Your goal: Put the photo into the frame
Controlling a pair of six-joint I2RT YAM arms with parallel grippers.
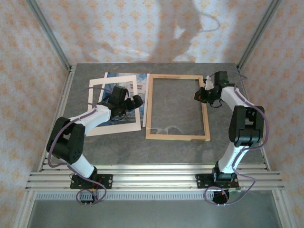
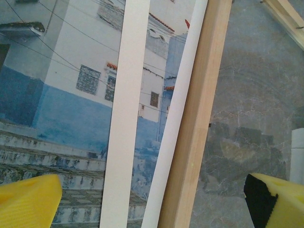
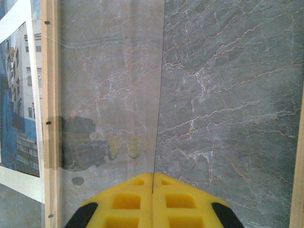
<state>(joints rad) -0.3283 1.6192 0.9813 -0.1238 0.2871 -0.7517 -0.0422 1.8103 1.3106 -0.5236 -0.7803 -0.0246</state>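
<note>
Photo (image 2: 71, 95) under mat (image 2: 126, 95), beside frame (image 2: 194, 133)

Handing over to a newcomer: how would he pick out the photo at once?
On the grey table, look left of the wooden frame. A cream mat lies there; the photo is the print under it, a white building in blue tones, the only printed sheet.

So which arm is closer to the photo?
Left. The left gripper hovers open right over the photo, beside the frame's left rail. The right gripper is shut by the frame's right rail, across from the photo.
</note>
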